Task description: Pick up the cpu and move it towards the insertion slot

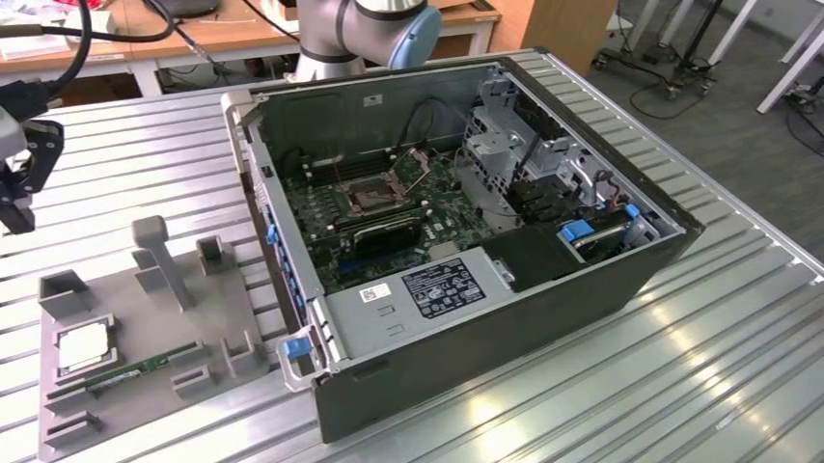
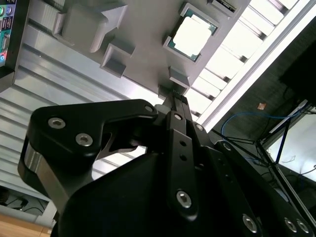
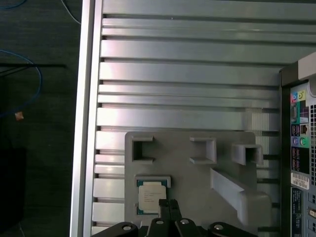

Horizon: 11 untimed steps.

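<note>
My gripper (image 1: 18,217) hangs over the table (image 1: 644,386) on the exterior view's left, clear of everything below it. In both wrist views my two thin black fingers (image 3: 163,211) lie drawn together with nothing between them.

The cpu (image 1: 84,345) lies flat in a shallow square pocket of the grey tray (image 1: 129,323), near the tray's edge on the exterior view's left. It is a small flat square. In the first wrist view its pale metal top (image 3: 151,196) carries fine dark print that I cannot read, and a thin green rim shows around it. In the second wrist view the top (image 2: 192,35) glares almost white, again with the dark green border round it. My fingertips (image 2: 174,98) point towards it but do not touch it.

A narrow green memory stick (image 1: 129,372) lies in the tray just beside the cpu.

The slot (image 1: 373,198) sits well apart from the cpu, inside the open case (image 1: 515,357) towards the exterior view's right. It has a dark square centre in a metal frame, on a green board.
</note>
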Each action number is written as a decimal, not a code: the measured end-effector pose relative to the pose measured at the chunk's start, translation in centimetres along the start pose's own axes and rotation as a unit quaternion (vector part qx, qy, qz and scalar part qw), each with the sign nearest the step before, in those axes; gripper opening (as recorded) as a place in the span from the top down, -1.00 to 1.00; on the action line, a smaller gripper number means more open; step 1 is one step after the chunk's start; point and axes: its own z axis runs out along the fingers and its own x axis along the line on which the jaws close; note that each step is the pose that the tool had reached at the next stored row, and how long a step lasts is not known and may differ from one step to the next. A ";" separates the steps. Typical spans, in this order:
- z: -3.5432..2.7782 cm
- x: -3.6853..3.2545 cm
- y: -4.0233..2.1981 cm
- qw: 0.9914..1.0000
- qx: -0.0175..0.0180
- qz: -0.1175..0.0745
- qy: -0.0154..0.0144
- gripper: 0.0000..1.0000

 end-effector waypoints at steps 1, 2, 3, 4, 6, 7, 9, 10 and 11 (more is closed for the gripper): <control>0.03 0.00 -0.08 1.000 0.000 0.000 0.000 0.79; 0.09 0.00 -0.14 1.000 0.000 0.000 0.000 0.79; 0.17 0.00 -0.20 1.000 0.000 0.000 0.000 0.79; 0.24 0.01 -0.25 1.000 0.000 0.000 0.000 0.79; 0.43 0.01 -0.33 1.000 0.000 0.000 0.000 0.79; 0.54 0.01 -0.38 1.000 0.000 0.000 0.000 0.79; 0.75 0.01 -0.45 1.000 0.000 0.000 0.000 0.79; 0.86 0.01 -0.48 1.000 0.000 0.000 0.000 0.79; 0.98 0.01 -0.50 1.000 0.000 0.000 0.000 0.79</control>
